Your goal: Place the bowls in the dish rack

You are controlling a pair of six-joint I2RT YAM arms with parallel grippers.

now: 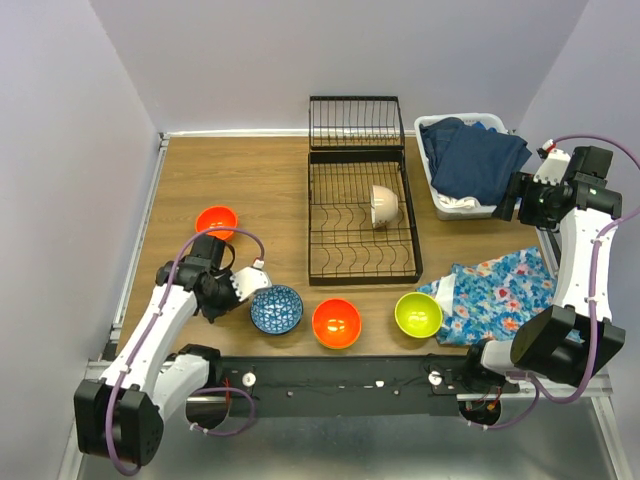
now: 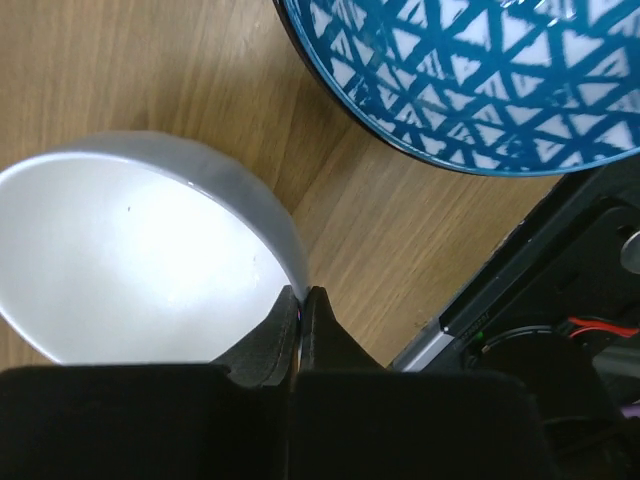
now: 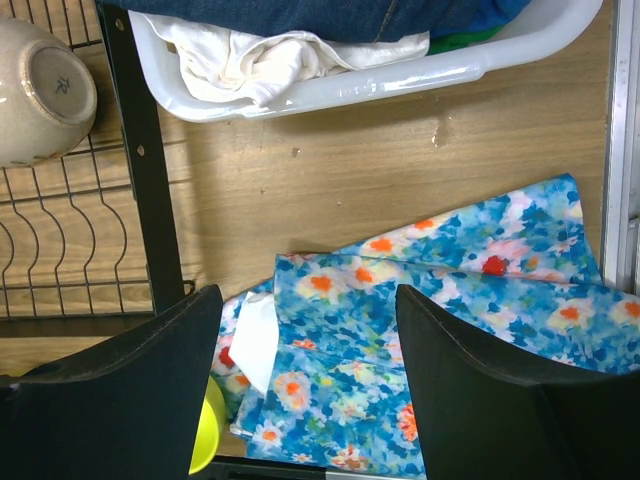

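In the left wrist view my left gripper (image 2: 302,292) is shut on the thin rim of a white bowl (image 2: 130,260), one finger inside and one outside. The bowl rests on the wooden table beside a blue patterned bowl (image 2: 470,80). From above, the left gripper (image 1: 222,297) hides the white bowl. An orange bowl (image 1: 216,221), the blue patterned bowl (image 1: 276,309), a second orange bowl (image 1: 336,323) and a lime green bowl (image 1: 418,314) sit on the table. A cream bowl (image 1: 385,205) leans in the black dish rack (image 1: 325,215). My right gripper (image 3: 310,295) stands open and empty above a floral cloth (image 3: 440,330).
A white tub (image 1: 440,205) full of dark blue clothes stands right of the rack. The floral cloth (image 1: 500,290) lies at the front right, touching the lime bowl. A black rail (image 1: 340,375) runs along the near table edge.
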